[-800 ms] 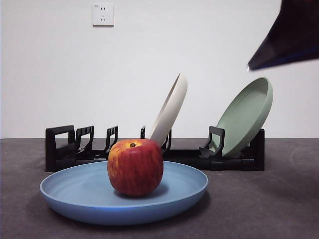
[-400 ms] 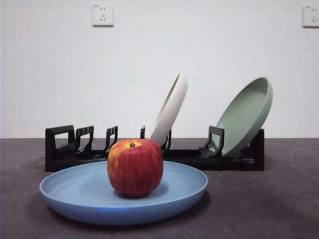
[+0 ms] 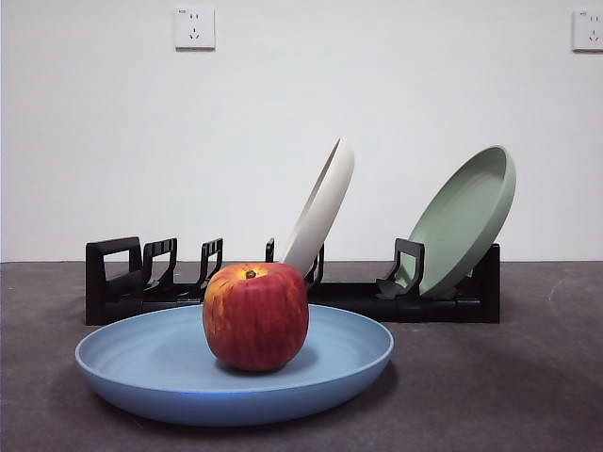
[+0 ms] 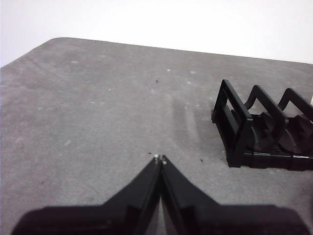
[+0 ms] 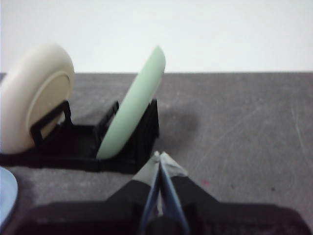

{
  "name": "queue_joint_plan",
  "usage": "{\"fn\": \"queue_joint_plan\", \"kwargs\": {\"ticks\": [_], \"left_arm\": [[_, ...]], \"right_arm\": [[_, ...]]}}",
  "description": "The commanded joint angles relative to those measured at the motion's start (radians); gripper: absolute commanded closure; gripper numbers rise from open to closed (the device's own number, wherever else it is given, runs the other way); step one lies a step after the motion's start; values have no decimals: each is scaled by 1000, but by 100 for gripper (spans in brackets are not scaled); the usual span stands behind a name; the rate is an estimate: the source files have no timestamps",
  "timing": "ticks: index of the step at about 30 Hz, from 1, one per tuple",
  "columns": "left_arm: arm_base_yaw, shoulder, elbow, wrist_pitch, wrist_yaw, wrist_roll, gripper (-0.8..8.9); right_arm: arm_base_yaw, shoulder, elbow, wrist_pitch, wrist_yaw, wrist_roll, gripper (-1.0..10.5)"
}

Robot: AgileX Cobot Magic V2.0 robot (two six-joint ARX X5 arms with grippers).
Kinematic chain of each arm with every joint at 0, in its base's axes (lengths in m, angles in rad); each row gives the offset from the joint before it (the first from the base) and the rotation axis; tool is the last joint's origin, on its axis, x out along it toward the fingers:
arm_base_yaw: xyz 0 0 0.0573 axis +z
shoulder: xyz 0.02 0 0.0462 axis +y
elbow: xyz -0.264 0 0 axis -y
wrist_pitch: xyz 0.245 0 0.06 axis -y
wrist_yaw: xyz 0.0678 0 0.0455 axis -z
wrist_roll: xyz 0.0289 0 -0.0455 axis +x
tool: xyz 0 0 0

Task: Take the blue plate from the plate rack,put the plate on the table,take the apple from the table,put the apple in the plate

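Apple [image 3: 255, 315] is sitting upright in the middle of the blue plate [image 3: 141, 363], stem up, and the plate is lying flat on the bench [image 3: 509, 386] just in front of the plate rack [image 3: 283, 292]. Judging by that layout, every step of the task is reading as done: plate out of the rack, plate down, apple in.

Neither arm is showing in the front view. Left gripper [image 4: 160, 157] is hanging over bare bench beside the rack's empty slotted end [image 4: 244, 129], jaws pressed together, carrying nothing. Right gripper [image 5: 159, 155] is sitting near the rack's other end, jaws likewise closed on nothing (tips look touching, no gap visible). A sliver of the blue plate is peeking in at the edge of the right wrist view [image 5: 6, 196], well clear of that gripper.

Cream plate [image 3: 322, 207] and green plate [image 3: 464, 221] are leaning in their slots in the rack, untouched by either arm.

Next move, as I'm reading it: nothing left to grasp. It's only calling for both arms to be parking clear of the plate and the rack, without clipping the leaning green plate (closest thing to the right gripper). Only risk I'm seeing is the apple rolling if the plate gets bumped; the rim is low.
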Motion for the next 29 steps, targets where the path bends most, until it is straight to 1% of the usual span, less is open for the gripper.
{"fn": "queue_joint_plan", "kwargs": {"ticks": [1, 4, 8, 10, 29], "left_arm": [[3, -3, -14, 4, 3, -7, 817], [3, -3, -14, 4, 3, -7, 817], [3, -3, -14, 5, 3, -7, 817], [3, -3, -14, 4, 3, -7, 817], [3, -3, -14, 5, 3, -7, 817]], "right_arm": [[0, -3, -36, 4, -2, 23, 946], [0, -3, -55, -20, -1, 45, 946], [0, -3, -55, -41, -1, 45, 946], [0, -2, -55, -40, -1, 70, 946], [0, 2, -54, -40, 6, 70, 946]]}}
